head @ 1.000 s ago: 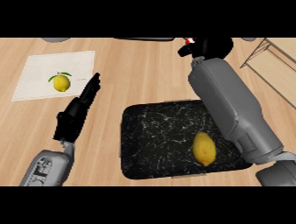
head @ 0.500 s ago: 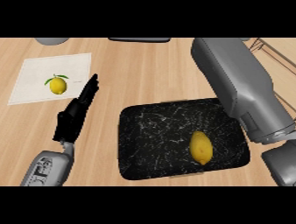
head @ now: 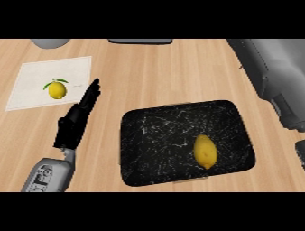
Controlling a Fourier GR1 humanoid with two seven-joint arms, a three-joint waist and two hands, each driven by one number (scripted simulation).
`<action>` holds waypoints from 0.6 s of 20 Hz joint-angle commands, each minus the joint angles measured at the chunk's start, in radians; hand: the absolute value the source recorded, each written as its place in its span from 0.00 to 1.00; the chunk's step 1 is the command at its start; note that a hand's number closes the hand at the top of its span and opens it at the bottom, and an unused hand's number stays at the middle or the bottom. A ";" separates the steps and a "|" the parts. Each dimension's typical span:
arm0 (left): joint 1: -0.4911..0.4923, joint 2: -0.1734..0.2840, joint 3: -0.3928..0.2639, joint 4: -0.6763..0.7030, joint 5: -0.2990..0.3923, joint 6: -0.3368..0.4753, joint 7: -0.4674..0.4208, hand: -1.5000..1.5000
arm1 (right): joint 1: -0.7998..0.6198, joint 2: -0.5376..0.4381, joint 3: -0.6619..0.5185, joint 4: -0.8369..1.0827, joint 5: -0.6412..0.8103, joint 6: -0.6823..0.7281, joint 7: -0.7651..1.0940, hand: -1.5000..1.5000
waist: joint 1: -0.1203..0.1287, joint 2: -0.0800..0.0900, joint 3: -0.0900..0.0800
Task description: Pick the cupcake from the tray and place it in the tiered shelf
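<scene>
Since half a second ago the right forearm (head: pixel 282 76) has swung further right and up, and its hand is now out of sight past the top edge. From the head view, the left hand (head: pixel 78 119) rests on the wooden counter (head: pixel 155 72) left of the tray (head: pixel 155 135), fingers straight and together, holding nothing. On the black marbled tray lies a yellow lemon (head: pixel 205 151), right of centre; no cupcake shows on it. A white mat (head: pixel 29 90) at upper left bears a lemon picture (head: pixel 57 89). A grey object (head: pixel 50 43) and a dark object (head: pixel 140 41) touch the top edge.
</scene>
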 commanded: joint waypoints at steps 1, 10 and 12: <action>-0.028 0.004 0.015 0.022 -0.005 0.005 -0.002 0.50 | -0.079 -0.054 -0.038 0.016 0.061 0.044 0.219 1.00 | -0.006 0.006 0.001; 0.011 -0.004 0.009 -0.002 0.005 -0.005 -0.007 0.50 | -0.070 -0.125 -0.089 0.021 0.190 0.088 0.220 1.00 | -0.010 0.003 0.001; 0.014 0.035 0.029 -0.046 0.023 -0.034 0.030 0.50 | -0.087 -0.154 -0.094 0.014 0.204 0.121 0.220 1.00 | -0.006 -0.002 0.002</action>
